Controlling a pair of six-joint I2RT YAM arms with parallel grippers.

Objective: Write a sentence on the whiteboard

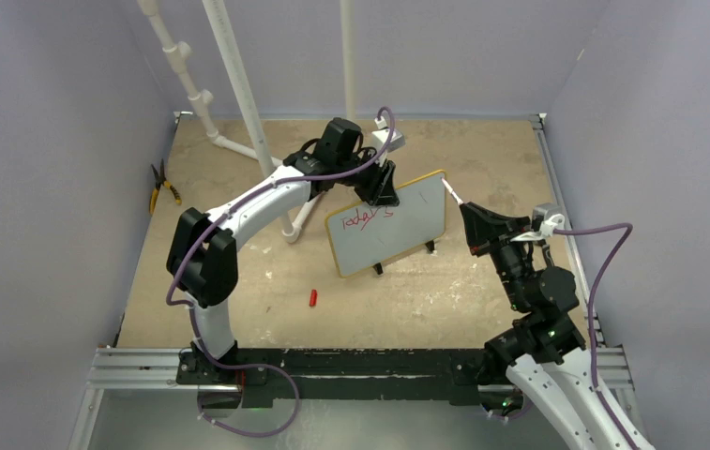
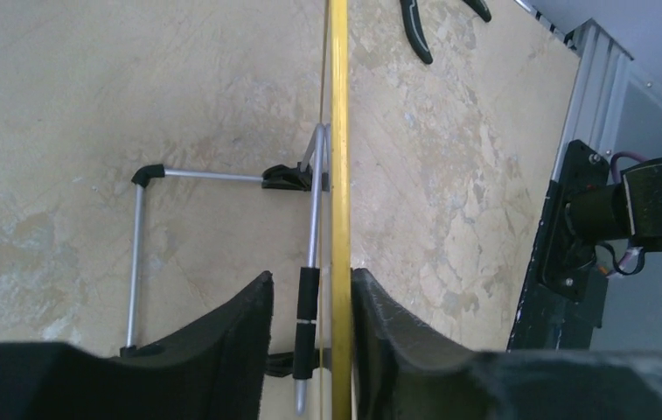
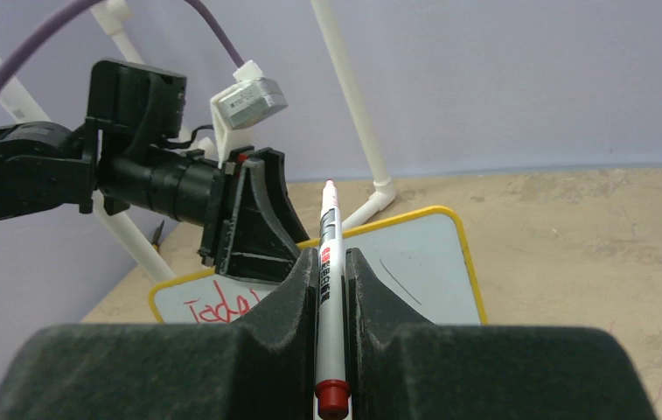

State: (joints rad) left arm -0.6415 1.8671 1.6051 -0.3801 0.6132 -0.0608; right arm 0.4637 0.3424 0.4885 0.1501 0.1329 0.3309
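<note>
L fingers [image 2: 222, 350] straddle top rim of small yellow-framed whiteboard [image 1: 402, 230] mid-tabletop [image 1: 482, 150], clamp unclear, prob. steadying it, while R fingers [image 3: 279, 306] pinch white red-ended marker [image 3: 329, 254], tip just off board, red handwritten words [image 1: 362, 217] unfinished.

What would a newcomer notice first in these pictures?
The yellow-framed whiteboard stands in the middle of the table, with red writing begun at its upper left. The left tool straddles its top edge, while the right tool, at its right corner, grips a marker. A small red piece, perhaps the cap, lies in front of the board.
</note>
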